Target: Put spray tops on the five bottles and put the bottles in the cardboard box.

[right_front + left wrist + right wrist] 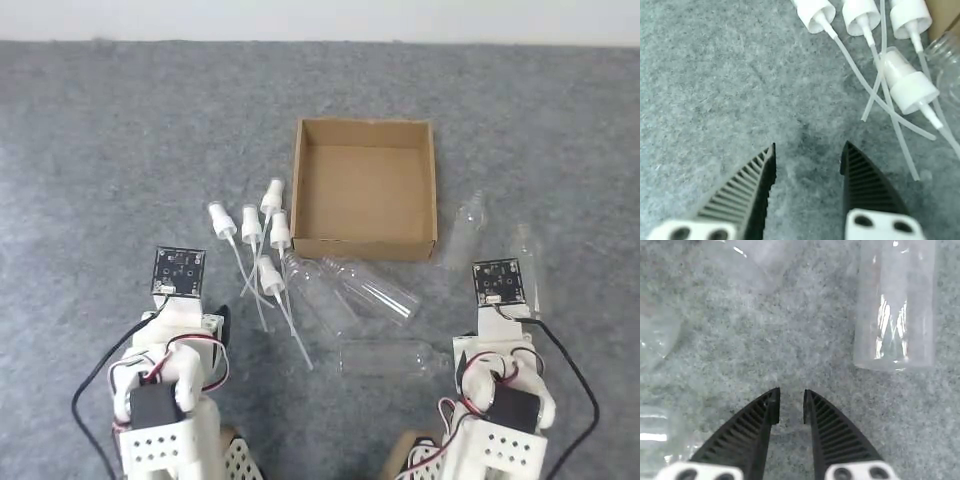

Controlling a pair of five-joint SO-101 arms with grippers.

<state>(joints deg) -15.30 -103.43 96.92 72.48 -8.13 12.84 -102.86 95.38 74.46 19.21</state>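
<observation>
The open cardboard box (365,185) sits at the table's middle. Left of it lies a cluster of several white spray tops (256,235) with long dip tubes, seen close in the left wrist view (907,85). Three clear bottles (352,292) lie in front of the box, one (392,357) nearer me, and two more (467,226) to the box's right. My left gripper (809,150) stands open over bare felt, short of the tops. My right gripper (790,395) is all but shut, empty, with a bottle's base (895,305) just ahead.
Grey felt covers the table (110,150). My left arm (172,360) and right arm (500,370) rest at the near edge. Wide free room lies left of the spray tops and behind the box.
</observation>
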